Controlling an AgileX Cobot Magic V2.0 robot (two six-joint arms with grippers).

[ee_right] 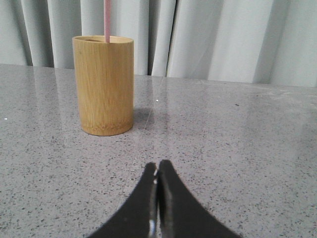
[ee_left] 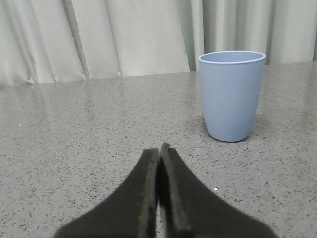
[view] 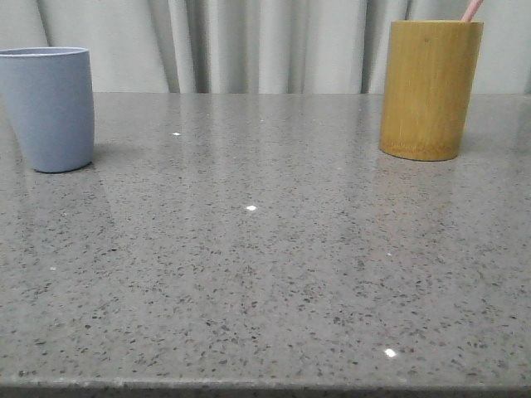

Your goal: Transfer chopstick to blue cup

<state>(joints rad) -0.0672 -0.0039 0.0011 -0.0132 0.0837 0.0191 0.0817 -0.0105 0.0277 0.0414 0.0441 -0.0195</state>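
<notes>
In the front view, a grey speckled stone table runs back to a pale pleated curtain. The blue cup stands upright at the far left, its left side cut by the frame edge. Well apart from it, at the far right, stands a taller yellow-brown bamboo cylinder, also upright. The chopstick rises out of the cylinder's mouth as a short pale pink tip, leaning a little to the right and running off the top of the frame. Nothing else lies on the table between the two vessels.

In the left wrist view, the left hand shows as two black fingers pressed together, tips meeting with nothing between them, low over the table. The blue cup stands ahead of it and to one side, open mouth up; its inside cannot be seen from here.

In the right wrist view, the right hand is likewise closed, its two black fingers touching at their tips and gripping nothing. Ahead stands the bamboo cylinder, casting a soft shadow on the table, with the chopstick standing nearly upright inside it and running out past the frame's edge.
</notes>
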